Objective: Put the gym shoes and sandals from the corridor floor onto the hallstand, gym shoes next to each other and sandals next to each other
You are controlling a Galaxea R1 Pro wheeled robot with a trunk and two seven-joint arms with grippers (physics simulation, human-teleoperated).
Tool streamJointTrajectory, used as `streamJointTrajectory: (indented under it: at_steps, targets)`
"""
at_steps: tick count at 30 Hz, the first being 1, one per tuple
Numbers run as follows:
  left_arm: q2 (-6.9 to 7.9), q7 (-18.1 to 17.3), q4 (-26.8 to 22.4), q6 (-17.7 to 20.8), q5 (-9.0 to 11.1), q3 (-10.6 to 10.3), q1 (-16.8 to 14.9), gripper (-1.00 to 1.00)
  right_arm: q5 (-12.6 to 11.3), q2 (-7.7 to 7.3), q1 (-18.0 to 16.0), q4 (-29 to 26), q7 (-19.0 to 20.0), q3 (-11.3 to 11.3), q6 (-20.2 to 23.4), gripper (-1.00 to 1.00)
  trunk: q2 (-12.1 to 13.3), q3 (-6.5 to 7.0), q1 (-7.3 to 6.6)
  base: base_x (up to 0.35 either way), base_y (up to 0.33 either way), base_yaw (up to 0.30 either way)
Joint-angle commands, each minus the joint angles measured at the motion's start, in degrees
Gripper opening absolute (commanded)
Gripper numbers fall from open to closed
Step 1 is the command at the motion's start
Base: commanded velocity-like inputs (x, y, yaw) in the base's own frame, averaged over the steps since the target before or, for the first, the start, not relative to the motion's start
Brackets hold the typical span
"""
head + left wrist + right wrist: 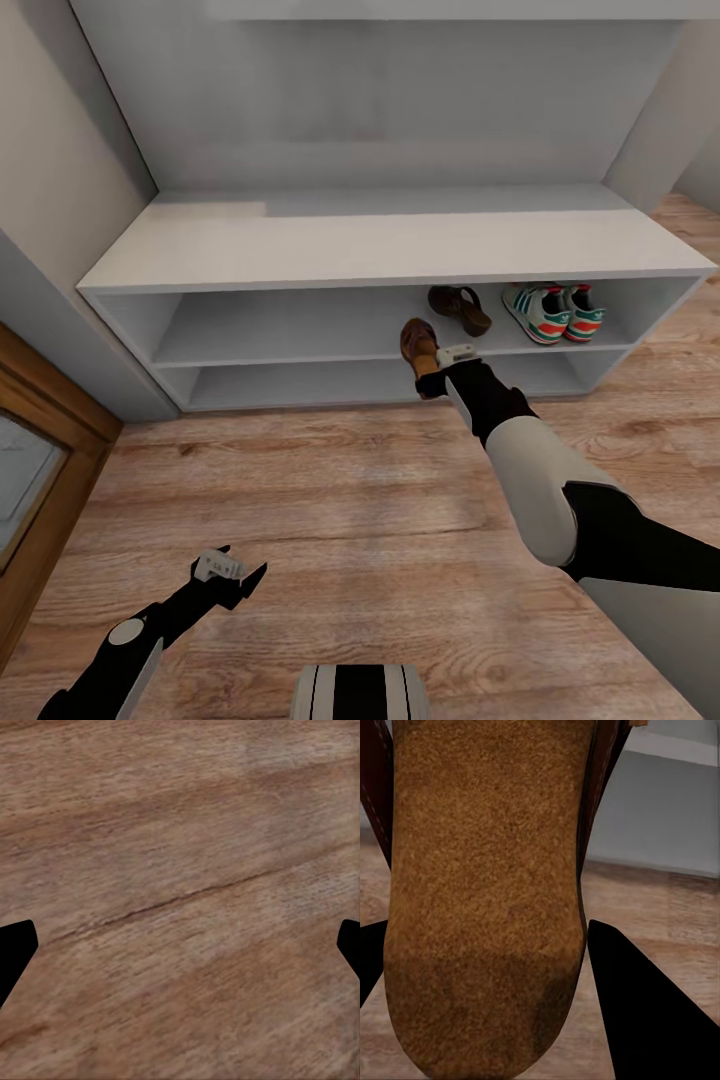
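Across the head view, the hallstand [390,250] took up the upper half: a wide, low grey-white unit with a flat matte top, two open shelf levels and a tall plain back panel. On its upper shelf level, toward the right end, the two gym shoes [555,311] sat side by side and touching, cream with green side stripes and red-orange heel patches; a small dark mark showed on one tongue but was too small to read. Just left of them on the same shelf lay one sandal [460,308], dark brown with a tan footbed. The second sandal [419,343] was at the front edge of that shelf, just left of and in front of the first, clamped in the right gripper [432,368], whose black-and-white arm reached in from the lower right and covered part of the lower shelf opening. The corridor floor [330,500], light brown wood-grain planks, ran in front of the hallstand. The left gripper [232,578] hung low over the floor, well away from the hallstand, jaws spread. A brown wooden door frame [50,440] stood left of the hallstand.

Left wrist view: bare floor planks [180,900] with one dark seam, black fingertips [15,949] far apart at both edges, nothing between them.

Right wrist view: the held sandal's [484,900] fuzzy, suede-like tan surface with a rounded end sat between the black fingers [649,1020], dark brown leather edges along its sides; grey-white hallstand wall [660,817] and floor behind it.
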Motion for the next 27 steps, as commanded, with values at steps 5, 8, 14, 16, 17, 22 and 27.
streamJointTrajectory:
  at_steps: [5,8,14,16,17,22,27]
  targets:
    - [0.03,-0.07,0.04,0.00,0.01,0.00,0.00,1.00,-0.13,-0.07,-0.05,0.02,-0.07,-0.03,-0.14,-1.00,0.00,0.00,0.00,0.137,0.000,0.000]
    - [0.04,-0.13,0.04,-0.04,0.01,-0.04,0.05,1.00,-0.12,-0.16,-0.02,0.02,-0.07,-0.02,-0.16,-1.00,0.00,0.00,0.00,0.234,0.000,0.000]
    - [0.04,-0.20,0.05,-0.06,0.01,-0.13,0.14,1.00,-0.12,-0.51,0.01,0.02,-0.02,0.03,-0.25,-1.00,0.00,0.00,0.00,0.084,0.000,0.000]
    - [0.04,-0.21,0.05,-0.07,0.01,-0.16,0.15,1.00,-0.12,-0.60,0.01,0.02,-0.01,0.04,-0.26,-1.00,0.00,0.00,0.00,0.032,0.000,0.000]
    - [0.04,-0.21,0.05,-0.08,0.01,-0.17,0.16,1.00,-0.10,-0.63,0.02,0.02,0.00,0.06,-0.26,-1.00,0.00,0.00,0.00,0.023,0.000,0.000]
    - [0.04,-0.22,0.05,-0.09,0.01,-0.21,0.17,1.00,-0.05,-0.72,0.06,0.02,0.01,0.16,-0.27,-1.00,0.00,0.00,0.00,0.010,0.000,0.000]
    - [0.04,-0.22,0.05,-0.09,0.01,-0.19,0.18,1.00,-0.03,-0.74,0.09,0.02,0.01,0.14,-0.27,-1.00,0.00,0.00,0.00,0.005,0.000,0.000]
